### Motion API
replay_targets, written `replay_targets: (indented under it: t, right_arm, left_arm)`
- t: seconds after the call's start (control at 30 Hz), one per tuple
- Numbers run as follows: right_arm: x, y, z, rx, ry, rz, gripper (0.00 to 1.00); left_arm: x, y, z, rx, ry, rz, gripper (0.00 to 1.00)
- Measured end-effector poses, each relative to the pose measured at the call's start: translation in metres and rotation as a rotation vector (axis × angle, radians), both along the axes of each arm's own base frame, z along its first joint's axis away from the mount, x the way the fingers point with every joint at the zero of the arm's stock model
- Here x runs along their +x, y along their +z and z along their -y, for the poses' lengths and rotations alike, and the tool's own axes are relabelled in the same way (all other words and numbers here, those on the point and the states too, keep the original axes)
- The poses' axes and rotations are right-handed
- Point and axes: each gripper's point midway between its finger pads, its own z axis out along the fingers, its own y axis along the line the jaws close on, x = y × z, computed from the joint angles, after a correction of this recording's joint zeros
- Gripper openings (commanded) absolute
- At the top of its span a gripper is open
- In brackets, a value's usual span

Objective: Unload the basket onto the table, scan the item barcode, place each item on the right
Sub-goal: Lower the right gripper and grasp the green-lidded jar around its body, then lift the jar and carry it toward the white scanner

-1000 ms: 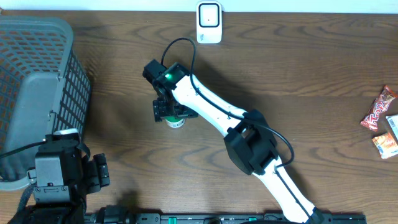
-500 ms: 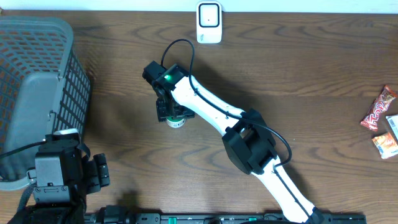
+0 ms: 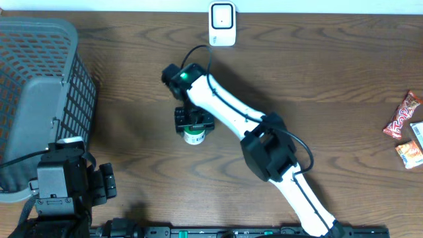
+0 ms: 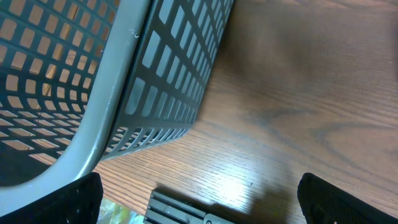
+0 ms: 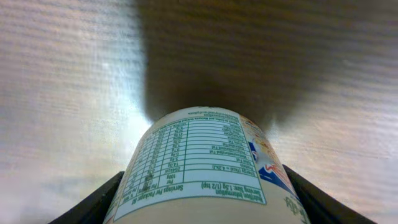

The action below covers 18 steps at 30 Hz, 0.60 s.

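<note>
Bottle (image 3: 193,136) is now clamped in the right gripper (image 3: 193,122) at mid-table, slightly nearer and further right than a second ago. With the grasp apparently made, carrying it to the far scanner (image 3: 222,24) comes next. The left gripper (image 4: 208,198) hangs open beside the basket (image 4: 124,93).

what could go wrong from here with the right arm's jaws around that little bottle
1. The right jaws press on the rounded sides of the bottle, so it may twist or slip on the way to the scanner.
2. The right wrist view shows only the nutrition panel and no barcode, so the code may end up facing away from the scanner and the bottle may need turning.
</note>
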Motion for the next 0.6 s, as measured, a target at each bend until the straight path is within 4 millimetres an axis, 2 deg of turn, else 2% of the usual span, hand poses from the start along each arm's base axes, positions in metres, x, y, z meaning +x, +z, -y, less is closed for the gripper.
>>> replay_targets:
  t: [0.23,0.43,0.6]
  right_arm:
    - [0.001,0.031,0.015,0.115,-0.005,-0.137,0.56]
    - [-0.006,0.045,0.024,0.202,0.005,-0.245,0.57]
    - [-0.006,0.053,0.022,0.283,0.015,-0.282,0.57]
  left_arm:
    - [0.0,0.0,0.0,0.0,0.0,0.0,0.98]
    - [0.0,0.0,0.0,0.0,0.0,0.0,0.98]
    - [0.0,0.0,0.0,0.0,0.0,0.0,0.98]
